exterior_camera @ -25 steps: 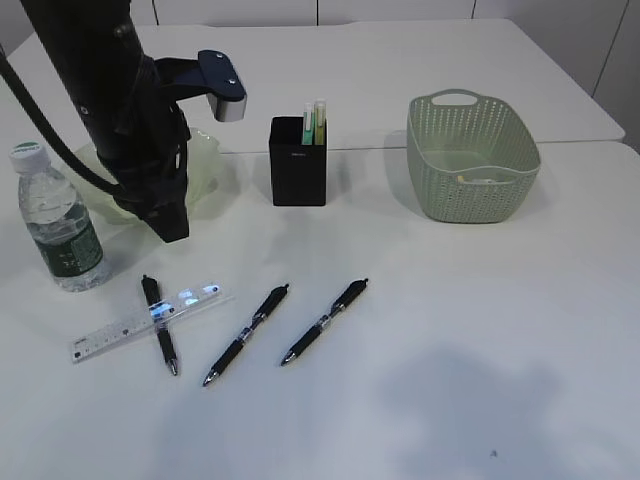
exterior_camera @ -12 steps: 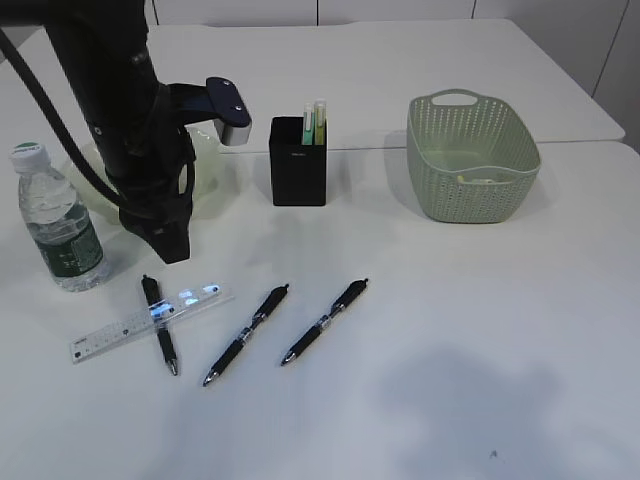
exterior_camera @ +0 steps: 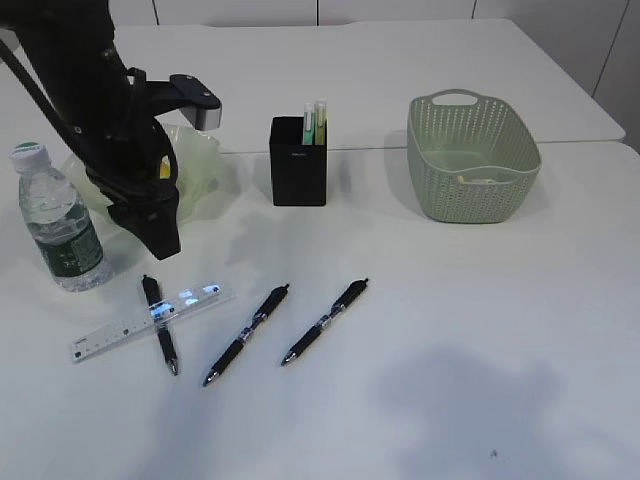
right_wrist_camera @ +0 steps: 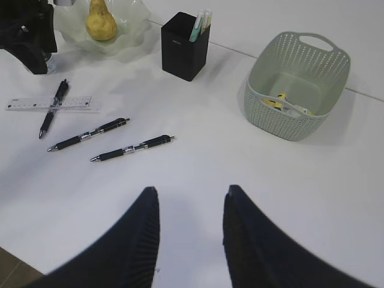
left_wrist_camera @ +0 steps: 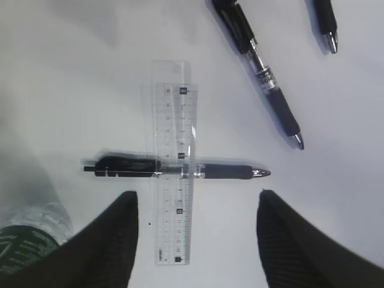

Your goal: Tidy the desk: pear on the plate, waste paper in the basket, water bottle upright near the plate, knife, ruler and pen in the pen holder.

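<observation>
A clear ruler (exterior_camera: 120, 334) (left_wrist_camera: 174, 228) lies crossed with a black pen (exterior_camera: 160, 325) (left_wrist_camera: 222, 172) at the front left. Two more black pens (exterior_camera: 247, 333) (exterior_camera: 325, 321) lie to their right. My left gripper (exterior_camera: 160, 238) (left_wrist_camera: 195, 201) is open and empty, hovering just above and behind the crossed ruler and pen. The water bottle (exterior_camera: 58, 215) stands upright left of the plate (exterior_camera: 205, 160). A pear (right_wrist_camera: 101, 23) sits on the plate. The black pen holder (exterior_camera: 298, 160) holds green and yellow items. My right gripper (right_wrist_camera: 189, 195) is open and empty over the bare table.
A green mesh basket (exterior_camera: 472, 160) stands at the back right with yellow-and-white scraps (right_wrist_camera: 287, 107) inside. The left arm's dark body blocks part of the plate in the exterior view. The table edge seam runs behind the holder and basket.
The left arm has swung to the left and tilted. Its gripper now hangs nearer the ruler and crossed pen. Nothing on the table has moved.
</observation>
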Controlling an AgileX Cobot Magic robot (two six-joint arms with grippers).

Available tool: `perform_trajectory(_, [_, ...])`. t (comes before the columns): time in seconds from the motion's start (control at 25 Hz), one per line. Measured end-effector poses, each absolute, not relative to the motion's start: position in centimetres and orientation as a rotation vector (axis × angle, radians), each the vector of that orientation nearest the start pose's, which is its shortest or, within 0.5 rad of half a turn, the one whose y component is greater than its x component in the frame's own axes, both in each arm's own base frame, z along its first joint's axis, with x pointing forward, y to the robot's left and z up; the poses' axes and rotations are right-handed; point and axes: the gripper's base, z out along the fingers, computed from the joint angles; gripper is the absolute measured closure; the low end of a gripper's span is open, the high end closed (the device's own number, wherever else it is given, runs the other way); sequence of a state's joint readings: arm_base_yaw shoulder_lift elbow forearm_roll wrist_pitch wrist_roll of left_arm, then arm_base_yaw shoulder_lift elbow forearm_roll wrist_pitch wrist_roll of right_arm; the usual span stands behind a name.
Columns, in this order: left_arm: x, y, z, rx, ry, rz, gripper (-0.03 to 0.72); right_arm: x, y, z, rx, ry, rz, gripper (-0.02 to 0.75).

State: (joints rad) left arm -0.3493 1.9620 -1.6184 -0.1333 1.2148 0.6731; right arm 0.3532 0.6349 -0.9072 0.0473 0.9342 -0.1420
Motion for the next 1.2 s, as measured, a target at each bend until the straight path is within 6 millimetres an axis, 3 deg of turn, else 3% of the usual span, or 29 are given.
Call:
perform_trajectory(0.56, [37.5, -15.0, 22.1, 1.508, 2.655, -0.192, 0.213, 9.2, 3.7, 38.1, -0.519, 2.086, 0.180, 0.438])
perform_trajectory(0.8, [37.1, -14.8, 20.7, 1.553, 2.649, -0.193, 0.184, 9.2, 3.7, 38.1, -0.519, 2.086, 0.180, 0.438])
perform_trajectory(1.2, [38.0, -15.1, 18.2, 1.531, 2.627, -0.175, 0.146, 9.2, 3.8, 38.1, -0.519, 2.079, 0.180, 0.439])
